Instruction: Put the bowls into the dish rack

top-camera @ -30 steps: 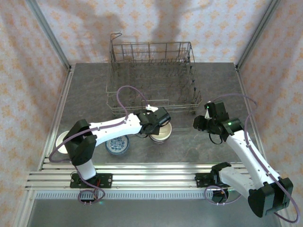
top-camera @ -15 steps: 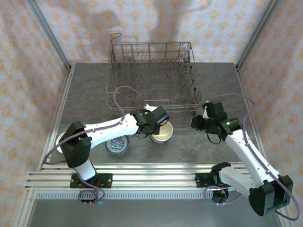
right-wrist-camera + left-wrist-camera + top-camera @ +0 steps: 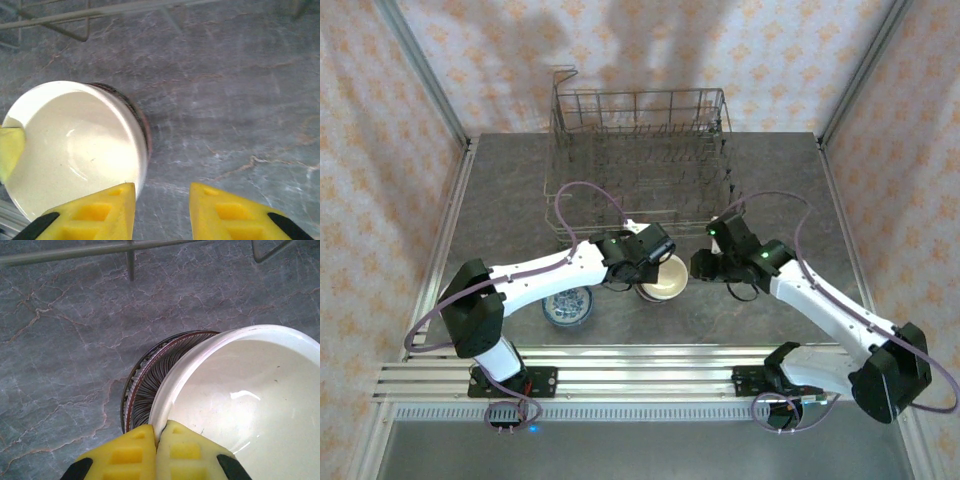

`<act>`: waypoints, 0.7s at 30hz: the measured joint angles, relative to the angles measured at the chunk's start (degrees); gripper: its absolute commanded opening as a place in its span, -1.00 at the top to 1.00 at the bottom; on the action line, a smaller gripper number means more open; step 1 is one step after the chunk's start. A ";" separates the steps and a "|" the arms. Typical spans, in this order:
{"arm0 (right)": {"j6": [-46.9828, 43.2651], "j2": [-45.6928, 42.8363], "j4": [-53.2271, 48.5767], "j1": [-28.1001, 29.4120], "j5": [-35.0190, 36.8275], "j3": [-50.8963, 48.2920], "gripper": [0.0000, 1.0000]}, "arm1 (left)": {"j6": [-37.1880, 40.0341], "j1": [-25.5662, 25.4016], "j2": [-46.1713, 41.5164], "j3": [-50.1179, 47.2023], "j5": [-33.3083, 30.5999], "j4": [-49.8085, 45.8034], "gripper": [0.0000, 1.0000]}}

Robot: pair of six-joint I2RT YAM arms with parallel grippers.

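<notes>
My right pincer (image 3: 161,194) swung left, now beside cream bowl (image 3: 240,405), fingers apart. Left pincer (image 3: 157,440) clamped on its rim; ribbed dark bowl (image 3: 147,382) underneath. Rack (image 3: 640,110) just behind, blue bowl (image 3: 567,306) near left.

The overhead camera looks down from behind the arm bases (image 3: 510,378), far enough to take in the whole table (image 3: 510,200) and the dish rack (image 3: 640,150) at its far side. Both wrist cameras face steeply down, close above the tabletop, sharing the cream bowl (image 3: 250,400).
</notes>
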 measured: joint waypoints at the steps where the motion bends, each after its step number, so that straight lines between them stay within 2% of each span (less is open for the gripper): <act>1: 0.24 0.74 0.48 0.85 0.28 0.17 0.32 | -0.09 0.00 -0.02 0.00 0.17 0.00 1.00; 11: 1.22 3.26 1.29 2.03 1.51 0.22 0.22 | -0.11 0.00 -1.14 0.00 1.42 0.87 1.00; 21: 1.68 6.78 3.67 2.03 0.70 0.22 0.23 | -0.11 0.00 -1.86 0.00 2.14 2.08 1.00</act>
